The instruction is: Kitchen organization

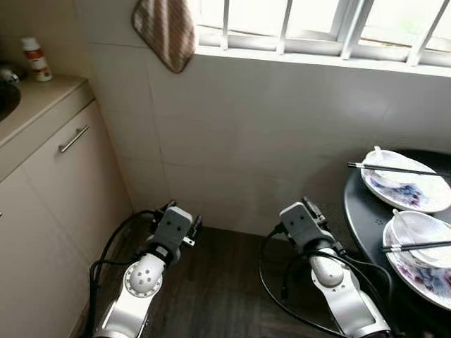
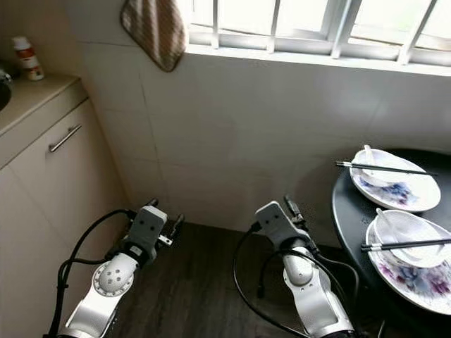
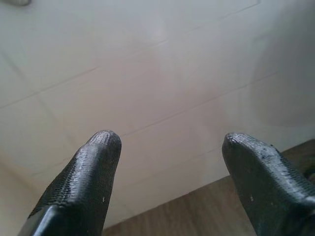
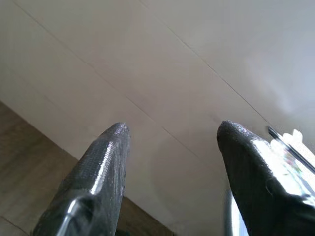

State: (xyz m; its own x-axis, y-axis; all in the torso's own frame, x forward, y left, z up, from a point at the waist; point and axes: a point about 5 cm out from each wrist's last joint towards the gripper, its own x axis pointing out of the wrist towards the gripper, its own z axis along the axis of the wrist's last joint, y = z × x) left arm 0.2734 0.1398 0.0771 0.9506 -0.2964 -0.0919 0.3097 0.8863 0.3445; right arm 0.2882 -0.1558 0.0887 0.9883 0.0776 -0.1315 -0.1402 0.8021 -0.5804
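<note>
While both the left gripper (image 3: 167, 147) and right gripper (image 4: 172, 132) hang spread and empty, the plates (image 1: 409, 184) look breakable, best gripped by a rim, chopsticks (image 1: 394, 169) liable to roll

— What sort of place is this?
— A home kitchen. A counter (image 1: 39, 98) with a cupboard door (image 1: 67, 183) runs along the left, a bottle (image 1: 35, 59) on top.
— Anything else?
— White wall tiles (image 1: 268, 134), a barred window (image 1: 317, 24), a cloth (image 1: 165, 32) hanging, and a dark round table (image 1: 363, 218) bearing plates (image 1: 416, 193), bowls (image 1: 423, 227) and chopsticks (image 1: 394, 169).
</note>
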